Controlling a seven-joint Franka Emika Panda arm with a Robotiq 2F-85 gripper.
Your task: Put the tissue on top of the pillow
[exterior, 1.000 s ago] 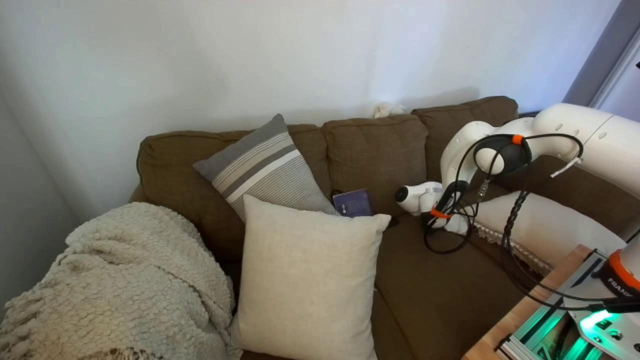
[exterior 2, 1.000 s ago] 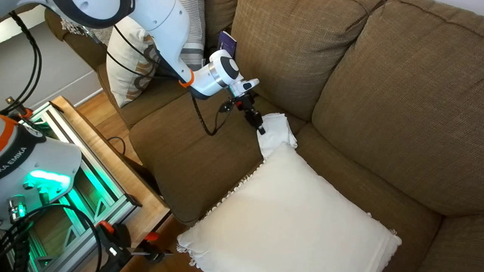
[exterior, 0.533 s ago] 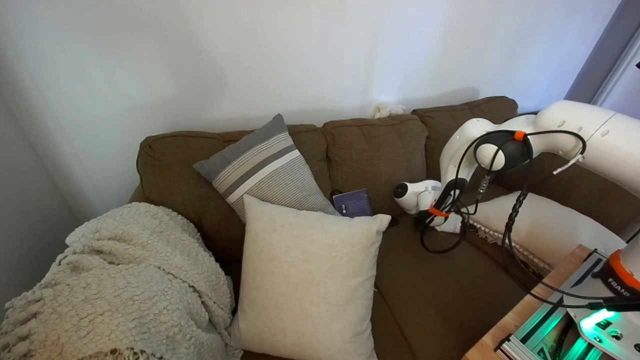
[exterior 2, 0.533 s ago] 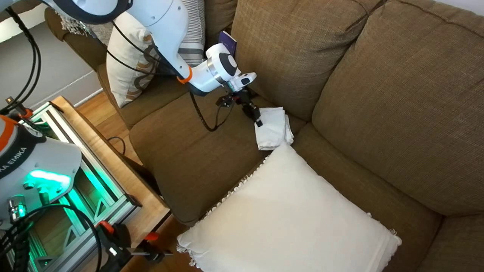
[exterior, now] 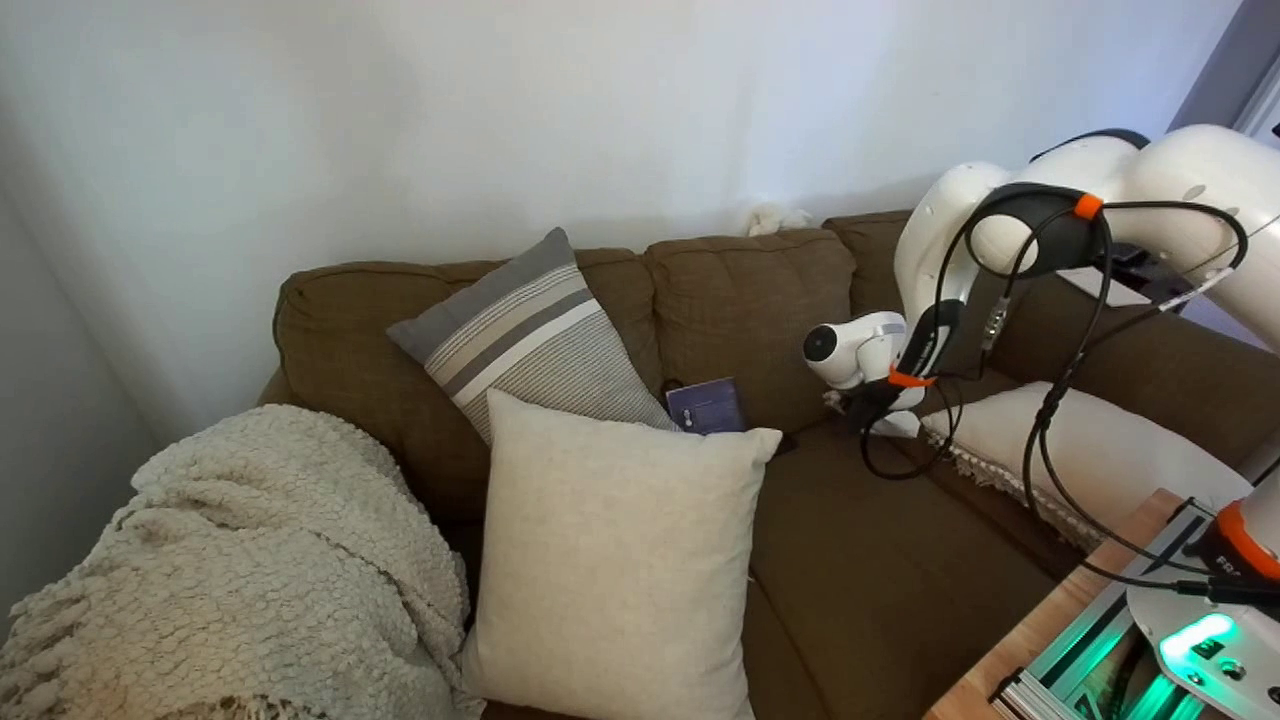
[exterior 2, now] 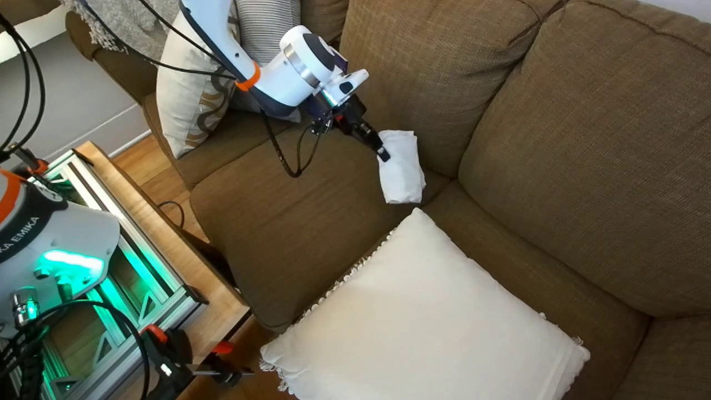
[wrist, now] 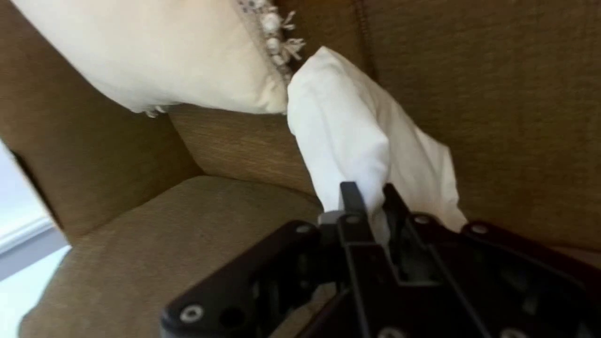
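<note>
The fingers (wrist: 353, 202) are narrow and pinch a fold of the tissue (wrist: 352, 134), of which most lies beyond their tips. Its long axis is slanted in the wrist view, and the far end points towards the corner of the white pillow (exterior 2: 425, 316). Below it is the brown sofa (exterior 2: 289, 222); behind the sofa stands a pale wall (exterior: 480, 120)

On the brown sofa seat (exterior 2: 278, 222), a white fringed pillow (exterior 2: 427, 316) is laid flat; well apart from it, a cream cushion (exterior: 615, 560) is propped before a striped cushion (exterior: 550, 345); a purple object (exterior: 706, 406) is partly hidden, so its contact with the seat cannot quite be confirmed.
</note>
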